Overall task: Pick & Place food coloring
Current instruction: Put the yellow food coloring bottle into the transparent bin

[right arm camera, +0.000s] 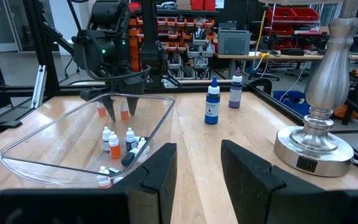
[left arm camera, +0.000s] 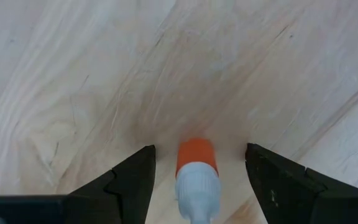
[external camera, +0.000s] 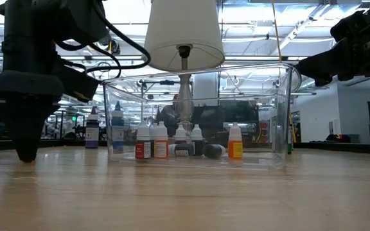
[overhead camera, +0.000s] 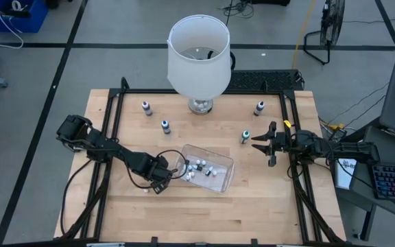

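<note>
A small food coloring bottle [left arm camera: 196, 158] with an orange body and a white cap rests on the wooden table near the clear tub's left end; it looks upright. My left gripper [left arm camera: 201, 149] points down over it, open, one finger on each side with a gap to each. The clear tub [overhead camera: 226, 163] holds several more bottles [external camera: 153, 144], some standing and some lying. Other bottles stand on the table: [overhead camera: 147, 107], [overhead camera: 165, 126], [overhead camera: 260, 108]. My right gripper [overhead camera: 258, 142] waits level at the table's right side, open, with nothing between its fingers.
A white-shaded lamp [overhead camera: 199, 58] on a metal base stands at the far middle of the table. A teal-capped bottle [overhead camera: 245, 136] stands just in front of my right gripper. Bare wood [overhead camera: 204, 219] runs along the near edge.
</note>
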